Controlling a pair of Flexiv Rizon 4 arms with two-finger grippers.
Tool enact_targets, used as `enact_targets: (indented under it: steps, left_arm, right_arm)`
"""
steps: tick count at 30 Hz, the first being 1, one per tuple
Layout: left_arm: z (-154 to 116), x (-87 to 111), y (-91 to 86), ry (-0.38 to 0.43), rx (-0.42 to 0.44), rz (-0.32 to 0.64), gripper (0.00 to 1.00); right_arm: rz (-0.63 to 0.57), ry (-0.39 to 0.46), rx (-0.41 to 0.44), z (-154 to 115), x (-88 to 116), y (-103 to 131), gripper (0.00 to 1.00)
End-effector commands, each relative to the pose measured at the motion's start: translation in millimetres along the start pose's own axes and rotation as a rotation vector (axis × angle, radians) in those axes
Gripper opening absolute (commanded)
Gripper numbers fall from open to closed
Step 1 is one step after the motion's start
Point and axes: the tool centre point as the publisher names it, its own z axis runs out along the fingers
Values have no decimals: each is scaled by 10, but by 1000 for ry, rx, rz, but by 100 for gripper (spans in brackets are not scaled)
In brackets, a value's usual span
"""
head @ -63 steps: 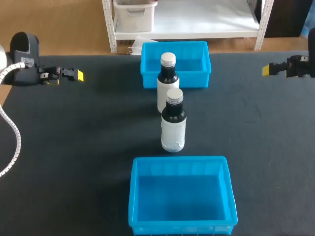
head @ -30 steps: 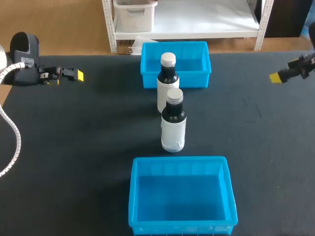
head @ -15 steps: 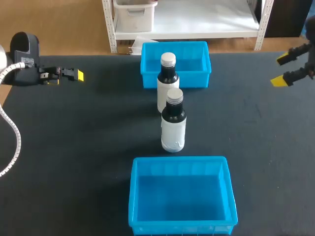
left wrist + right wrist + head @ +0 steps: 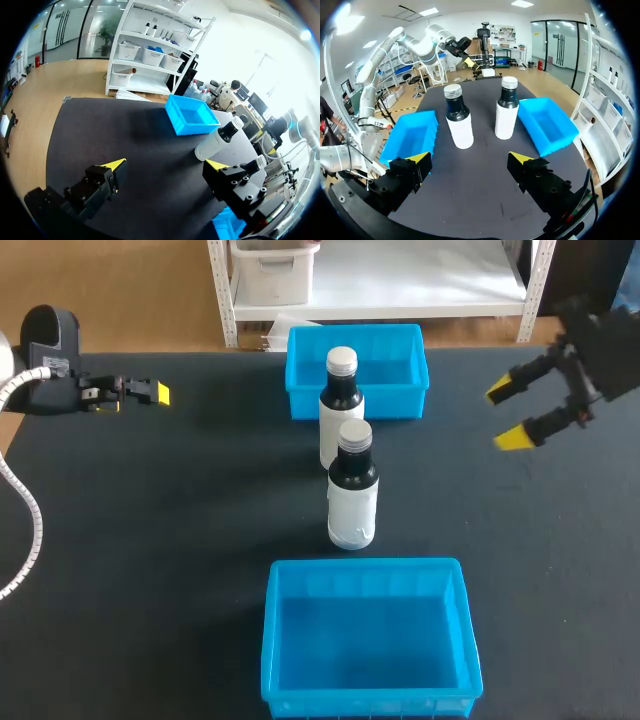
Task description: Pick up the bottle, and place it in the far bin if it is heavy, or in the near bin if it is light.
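Yellow-tipped right pincer point(image 4: 508, 416) further inward; agape

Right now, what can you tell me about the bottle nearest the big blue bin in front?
It is a bottle standing upright on the black table, between the near bin and the far bin, closer to the near one. It has a closed silvery screw cap, dark neck and shoulders, and a white label round the lower body. The second bottle stands a little behind it, apart. Only the table touches it.

A black, matte table point(image 4: 150, 540) lies flat, its dark top uniform throughout
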Motion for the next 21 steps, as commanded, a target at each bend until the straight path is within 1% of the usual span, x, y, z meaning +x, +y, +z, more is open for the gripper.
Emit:
enact_targets:
  steps: [1, 3, 8, 11, 16, 21]
  left_arm:
    - [0, 0, 0, 0, 0, 0, 100]
    - [0, 0, 0, 0, 0, 0, 100]
    - [0, 0, 0, 0, 0, 0, 100]
    - [0, 0, 0, 0, 0, 0, 100]
    - [0, 0, 0, 0, 0, 0, 100]
    - [0, 0, 0, 0, 0, 0, 100]
  right_arm:
    - [3, 22, 47, 325, -100, 92, 100]
    - [-1, 24, 43, 430, -133, 125, 100]
    - [-40, 11, -29, 724, -227, 165, 100]
    - [-55, -3, -60, 840, -290, 172, 100]
    - [-67, -20, -87, 960, -366, 169, 100]
    - [-80, -28, -102, 1024, -433, 197, 100]
